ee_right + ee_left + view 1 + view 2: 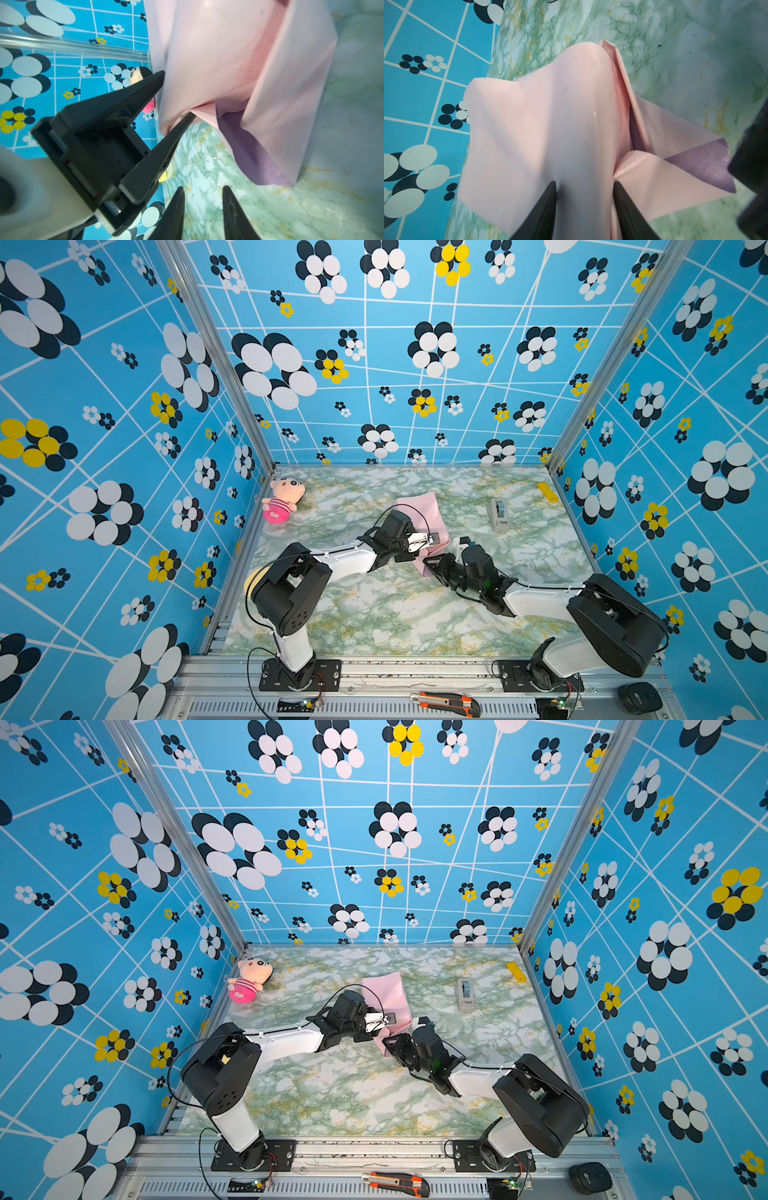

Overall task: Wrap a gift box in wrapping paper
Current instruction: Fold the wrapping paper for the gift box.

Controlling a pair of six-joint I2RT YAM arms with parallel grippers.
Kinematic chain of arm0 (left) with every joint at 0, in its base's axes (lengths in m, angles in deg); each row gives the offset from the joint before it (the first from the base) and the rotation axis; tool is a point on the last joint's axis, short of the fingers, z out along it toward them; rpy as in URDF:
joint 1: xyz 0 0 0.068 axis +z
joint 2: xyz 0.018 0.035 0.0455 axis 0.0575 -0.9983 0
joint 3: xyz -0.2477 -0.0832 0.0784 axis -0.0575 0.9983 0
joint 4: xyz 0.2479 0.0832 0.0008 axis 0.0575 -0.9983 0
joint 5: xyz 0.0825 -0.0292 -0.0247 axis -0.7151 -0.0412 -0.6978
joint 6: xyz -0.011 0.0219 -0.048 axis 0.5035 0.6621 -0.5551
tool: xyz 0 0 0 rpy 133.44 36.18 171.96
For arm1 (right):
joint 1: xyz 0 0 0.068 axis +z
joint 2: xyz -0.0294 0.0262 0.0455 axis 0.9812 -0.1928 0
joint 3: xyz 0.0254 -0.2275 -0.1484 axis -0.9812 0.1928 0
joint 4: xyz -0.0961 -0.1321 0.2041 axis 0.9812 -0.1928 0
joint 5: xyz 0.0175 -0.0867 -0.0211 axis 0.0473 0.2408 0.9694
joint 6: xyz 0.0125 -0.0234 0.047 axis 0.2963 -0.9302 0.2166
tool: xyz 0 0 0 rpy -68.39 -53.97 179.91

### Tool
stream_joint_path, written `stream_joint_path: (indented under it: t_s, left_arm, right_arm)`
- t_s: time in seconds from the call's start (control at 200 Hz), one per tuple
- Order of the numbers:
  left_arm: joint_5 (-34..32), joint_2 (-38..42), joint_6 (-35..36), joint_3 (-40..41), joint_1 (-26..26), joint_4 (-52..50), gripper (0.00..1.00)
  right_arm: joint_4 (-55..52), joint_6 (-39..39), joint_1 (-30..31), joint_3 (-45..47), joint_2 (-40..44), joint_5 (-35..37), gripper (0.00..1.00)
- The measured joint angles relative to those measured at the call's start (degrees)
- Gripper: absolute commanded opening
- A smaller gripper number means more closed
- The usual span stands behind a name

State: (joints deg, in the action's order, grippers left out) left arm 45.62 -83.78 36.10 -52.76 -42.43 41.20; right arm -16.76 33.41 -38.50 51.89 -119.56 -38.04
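Note:
The wrapping paper (419, 506) lies mid-table as a bulky pale pink bundle, seen in both top views (382, 990). A lilac flap (702, 166) splays onto the marble beside it. The gift box is hidden; the paper drapes over a blocky form. My left gripper (432, 541) straddles that form, one finger pressed against the paper (550, 114) on each side. The right wrist view shows the left gripper (178, 93) straddling the pink bundle (228, 62). My right gripper (203, 188) hovers just short of the lilac flap (249, 149), jaws apart with only bare marble between them.
A pink-striped plush doll (282, 499) sits at the far left corner. A grey tape dispenser (498, 514) stands right of the paper, and a yellow block (547, 491) lies by the right wall. An orange box cutter (446, 702) rests on the front rail.

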Motion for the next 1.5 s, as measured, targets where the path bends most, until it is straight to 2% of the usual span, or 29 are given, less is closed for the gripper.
stream_joint_path:
  t_s: [0.27,0.655,1.305,1.499]
  left_arm:
    - [0.0,0.0,-0.15,0.0,0.0,-0.02,0.45]
    - [-0.52,-0.48,-0.39,-0.66,0.02,-0.02,0.45]
    - [-0.83,-0.52,-0.37,-0.7,0.0,-0.2,0.45]
    - [-0.83,-0.52,-0.37,-0.76,0.0,-0.26,0.45]
  right_arm:
    - [4.52,1.7,1.14,-4.11,-10.21,-1.09,0.17]
    - [7.43,3.28,1.14,-9.4,-16.87,-0.04,0.12]
    - [5.2,3.8,0.17,-9.6,-17.99,7.54,0.13]
    - [3.39,4.2,-0.15,-9.6,-17.99,10.16,0.19]
